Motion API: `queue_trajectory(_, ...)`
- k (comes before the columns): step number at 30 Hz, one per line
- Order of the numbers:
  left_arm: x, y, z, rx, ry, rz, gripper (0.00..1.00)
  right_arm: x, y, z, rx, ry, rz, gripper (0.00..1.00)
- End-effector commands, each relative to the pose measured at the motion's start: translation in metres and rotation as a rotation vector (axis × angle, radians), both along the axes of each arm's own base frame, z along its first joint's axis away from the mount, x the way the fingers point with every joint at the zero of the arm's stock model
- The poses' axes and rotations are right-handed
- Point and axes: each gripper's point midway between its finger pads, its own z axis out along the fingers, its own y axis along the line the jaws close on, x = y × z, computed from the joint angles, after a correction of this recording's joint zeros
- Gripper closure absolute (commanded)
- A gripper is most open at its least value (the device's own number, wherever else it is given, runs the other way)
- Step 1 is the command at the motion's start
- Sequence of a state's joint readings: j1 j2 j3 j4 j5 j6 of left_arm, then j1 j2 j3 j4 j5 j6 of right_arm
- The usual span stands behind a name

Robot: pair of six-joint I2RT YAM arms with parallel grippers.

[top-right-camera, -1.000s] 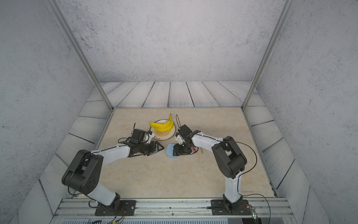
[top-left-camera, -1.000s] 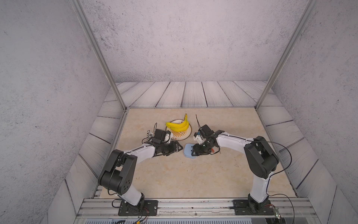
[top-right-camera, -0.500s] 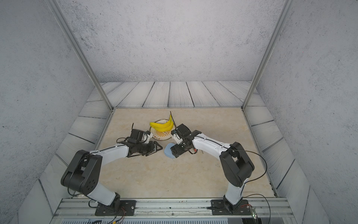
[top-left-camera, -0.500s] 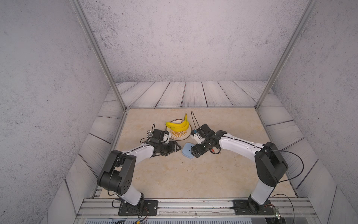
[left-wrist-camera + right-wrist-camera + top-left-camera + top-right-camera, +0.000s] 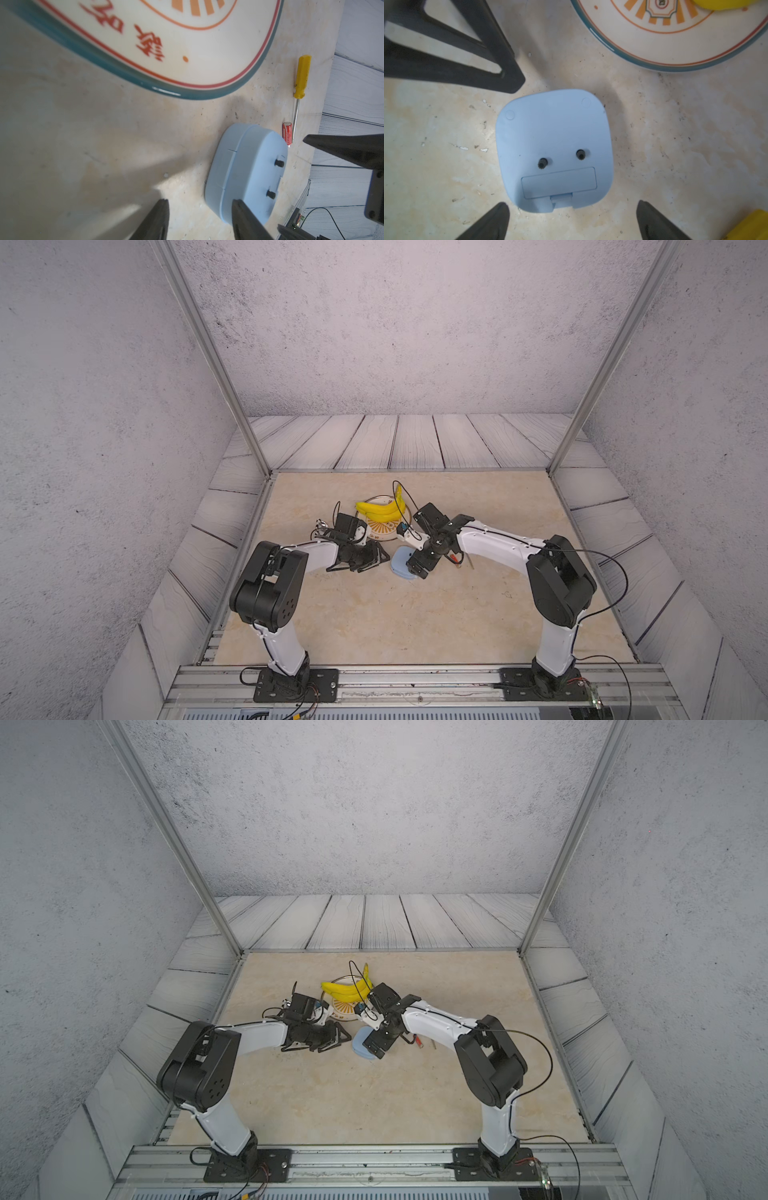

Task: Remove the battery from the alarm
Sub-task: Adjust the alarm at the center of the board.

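Note:
The light-blue alarm (image 5: pixel 554 141) lies face down on the table, its back with two dark knobs and a closed lid (image 5: pixel 558 182) turned up. In both top views the alarm (image 5: pixel 399 568) (image 5: pixel 358 1046) sits between the two arms. My right gripper (image 5: pixel 572 206) hangs over it, open wide, touching nothing. My left gripper (image 5: pixel 199 201) is half open beside the alarm (image 5: pixel 247 172), with the alarm's edge in view between its fingertips. The red battery (image 5: pixel 287 133) lies on the table just past the alarm, next to the screwdriver's shaft. In a top view the battery (image 5: pixel 452 557) shows under the right forearm.
A yellow-handled screwdriver (image 5: pixel 302 76) lies on the table beside the battery. A round plate (image 5: pixel 380 538) with bananas (image 5: pixel 380 510) stands just behind the alarm and both grippers. Grey walls and metal posts enclose the table.
My right gripper's jaws have opened wide over the alarm. My left gripper's jaws have come somewhat closer together.

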State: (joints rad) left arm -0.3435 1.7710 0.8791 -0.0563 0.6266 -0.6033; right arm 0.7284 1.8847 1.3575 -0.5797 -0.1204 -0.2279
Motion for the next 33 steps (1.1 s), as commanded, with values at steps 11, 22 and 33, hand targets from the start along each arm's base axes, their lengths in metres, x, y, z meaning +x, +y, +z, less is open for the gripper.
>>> queue_trajectory(11, 0.003, -0.006, -0.01, -0.012, 0.024, -0.028, 0.46, -0.002, 0.025, -0.014, 0.014, 0.01, 0.105, 0.0)
queue_trajectory(22, 0.002, -0.008, -0.003, -0.033, 0.001, -0.026, 0.45, -0.003, 0.026, -0.023, 0.027, 0.009, 0.088, 0.2)
queue_trajectory(33, -0.007, -0.017, 0.08, -0.255, -0.177, -0.045, 0.26, -0.006, 0.015, 0.036, 0.148, -0.111, 0.041, 0.24)
